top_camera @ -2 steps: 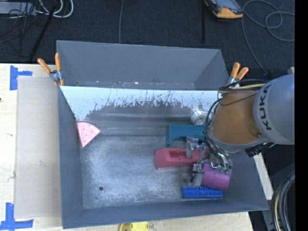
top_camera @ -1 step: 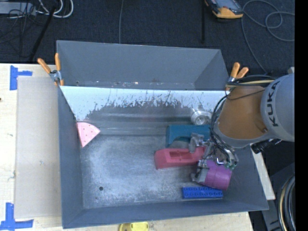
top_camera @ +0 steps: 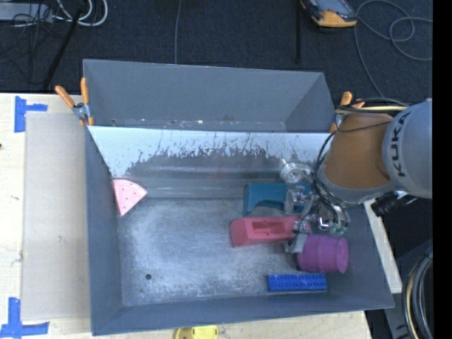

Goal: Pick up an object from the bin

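Claw (top_camera: 305, 223) over the pink block (top_camera: 263, 232), at the end nearest the purple cup (top_camera: 323, 253) — open or closed, can't tell. Block looks like rigid, light plastic — grip across the narrow sides.

Grey metal bin (top_camera: 183, 260), floor holds: pink wedge (top_camera: 128, 194) far left, teal block (top_camera: 265, 196) mid-back, magenta block (top_camera: 260, 231) just before it, purple cup (top_camera: 323, 253) on its side right, blue studded brick (top_camera: 297, 282) front right.
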Motion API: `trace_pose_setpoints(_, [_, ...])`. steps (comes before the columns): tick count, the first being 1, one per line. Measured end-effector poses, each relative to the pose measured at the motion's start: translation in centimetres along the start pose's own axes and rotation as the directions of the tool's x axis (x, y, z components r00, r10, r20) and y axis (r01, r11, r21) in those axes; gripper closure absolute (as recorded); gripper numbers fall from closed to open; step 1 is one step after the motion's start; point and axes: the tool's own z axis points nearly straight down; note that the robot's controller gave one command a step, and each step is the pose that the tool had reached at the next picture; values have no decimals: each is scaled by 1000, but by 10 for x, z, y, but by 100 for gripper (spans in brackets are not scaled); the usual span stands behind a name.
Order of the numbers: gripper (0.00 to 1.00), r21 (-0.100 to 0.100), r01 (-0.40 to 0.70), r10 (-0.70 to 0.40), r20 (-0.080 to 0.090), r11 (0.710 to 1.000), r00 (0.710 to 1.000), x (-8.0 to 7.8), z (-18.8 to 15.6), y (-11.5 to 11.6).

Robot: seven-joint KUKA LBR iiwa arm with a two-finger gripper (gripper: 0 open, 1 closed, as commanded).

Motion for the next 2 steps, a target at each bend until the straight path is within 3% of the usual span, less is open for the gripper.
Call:
trace_pose_setpoints(1, [0, 2, -95, 95, 10, 995, 995, 35, 2, -5])
trace_pose_setpoints(2, [100, 6, -228, 228, 7, 974, 974, 59, 8, -9])
